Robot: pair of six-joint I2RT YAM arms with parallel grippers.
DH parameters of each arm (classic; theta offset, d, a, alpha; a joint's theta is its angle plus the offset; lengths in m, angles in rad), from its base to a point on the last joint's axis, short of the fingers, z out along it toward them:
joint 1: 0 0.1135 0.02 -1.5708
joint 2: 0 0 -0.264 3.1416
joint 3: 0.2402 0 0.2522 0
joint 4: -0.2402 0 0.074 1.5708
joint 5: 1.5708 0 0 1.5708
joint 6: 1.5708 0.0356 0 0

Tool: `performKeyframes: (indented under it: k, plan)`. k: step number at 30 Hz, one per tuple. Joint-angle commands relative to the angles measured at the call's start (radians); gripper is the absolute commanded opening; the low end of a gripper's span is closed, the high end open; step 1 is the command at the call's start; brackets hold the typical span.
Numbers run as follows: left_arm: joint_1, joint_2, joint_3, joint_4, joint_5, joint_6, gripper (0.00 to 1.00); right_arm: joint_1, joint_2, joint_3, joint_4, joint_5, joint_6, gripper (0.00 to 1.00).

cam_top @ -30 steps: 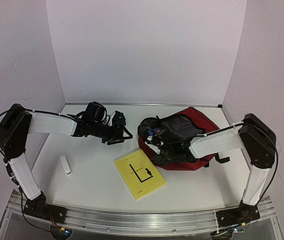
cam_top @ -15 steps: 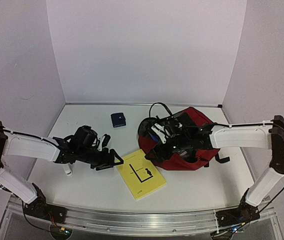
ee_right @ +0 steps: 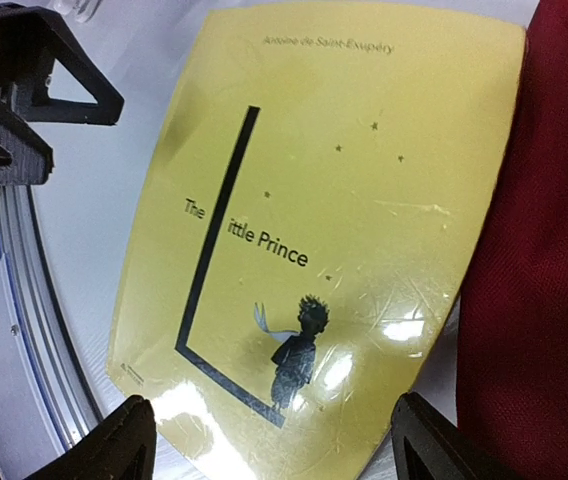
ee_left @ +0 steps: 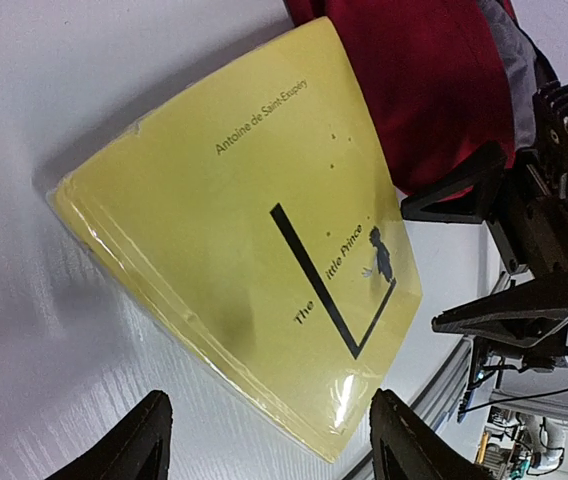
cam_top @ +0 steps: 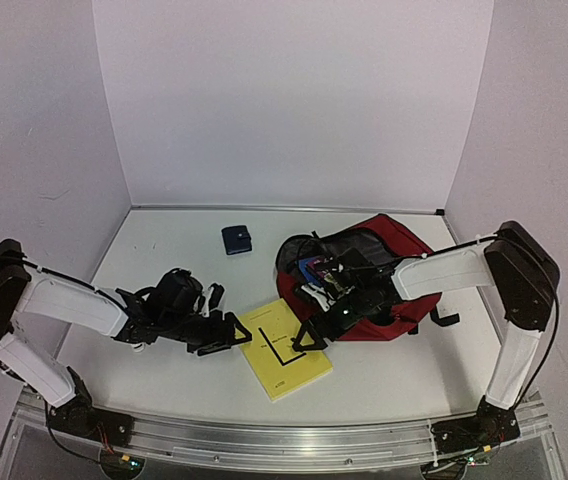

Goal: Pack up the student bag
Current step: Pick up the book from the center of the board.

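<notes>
**As both arms close on the book (cam_top: pixel 282 352), packing looks set to resume**

Left gripper (cam_top: pixel 230 332) has swung to its left edge; right gripper (cam_top: pixel 310 338) has left the bag (cam_top: pixel 409 245) for its right edge. Both gape wide, empty. Bag lies open just beside the book.

Top view: bag (cam_top: pixel 404 245) near-left part hidden under right arm (cam_top: pixel 444 272); items (cam_top: pixel 314 268) in its mouth too small to tell. Dark blue thing (cam_top: pixel 235 239) far on bench (cam_top: pixel 164 250): unclear what. Wrist views: bag cut by frame edges; left end effector (ee_left: pixel 264 455) and right end effector (ee_right: pixel 279 455) cut at bottom edge.
</notes>
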Motion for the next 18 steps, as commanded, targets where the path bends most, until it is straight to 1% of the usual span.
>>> performKeyframes:
  k: [1, 3, 7, 9, 11, 15, 18]
  plan:
    - [-0.012, 0.038, 0.019, 0.060, -0.021, -0.015, 0.68, 0.002, 0.048, 0.004, -0.006, 0.020, 0.019, 0.80]
    - [-0.017, 0.049, 0.026, 0.060, -0.025, -0.016, 0.68, 0.002, 0.047, -0.003, -0.007, 0.051, 0.020, 0.81]
    - [-0.023, 0.065, 0.024, 0.067, -0.030, -0.025, 0.68, 0.003, 0.028, -0.023, -0.008, 0.116, 0.008, 0.89]
    - [-0.025, 0.074, 0.018, 0.087, -0.026, -0.032, 0.68, 0.002, 0.024, -0.029, -0.010, 0.111, 0.001, 0.89]
    - [-0.027, 0.097, 0.018, 0.112, -0.018, -0.037, 0.68, 0.004, 0.037, -0.030, -0.010, 0.042, -0.005, 0.85]
    - [-0.031, 0.171, 0.039, 0.175, 0.008, -0.039, 0.65, 0.007, 0.105, 0.010, -0.029, -0.158, -0.006, 0.73]
    - [-0.036, 0.218, 0.057, 0.219, 0.022, -0.043, 0.63, 0.006, 0.118, 0.057, -0.058, -0.248, -0.017, 0.63]
